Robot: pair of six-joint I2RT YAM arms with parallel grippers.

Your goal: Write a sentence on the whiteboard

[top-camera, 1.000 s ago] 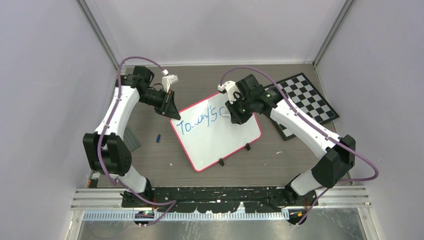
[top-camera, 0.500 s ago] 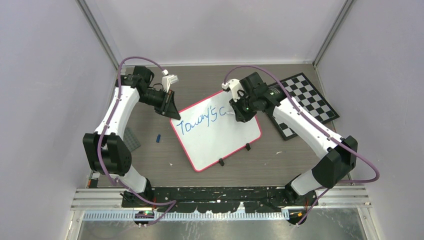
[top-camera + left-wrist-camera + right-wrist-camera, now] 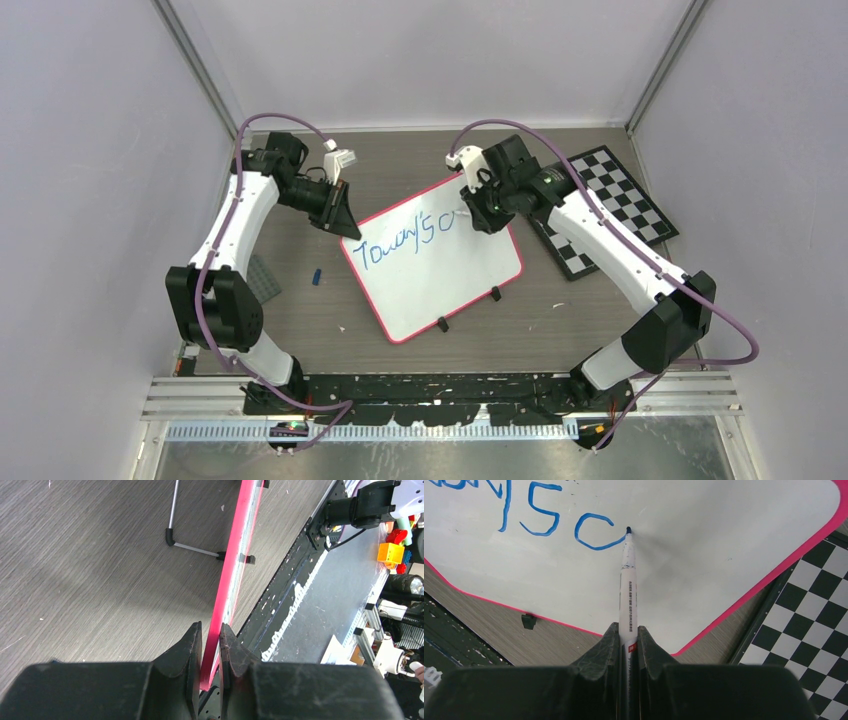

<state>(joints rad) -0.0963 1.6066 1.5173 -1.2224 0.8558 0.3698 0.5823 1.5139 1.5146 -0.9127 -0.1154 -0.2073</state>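
Whiteboard [image 3: 440, 285]: a white, round-cornered rectangular board in a thin pink-red frame [image 3: 362, 288], at mid-table. It is turned so that its long edges run from near left to far right. Two small black clip feet [image 3: 442, 324] sit on its near edge. One line of blue handwriting [image 3: 405, 240] runs along the far edge.

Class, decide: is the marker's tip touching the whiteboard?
Touching: right wrist view shows the marker tip meeting the whiteboard at the blue stroke end.
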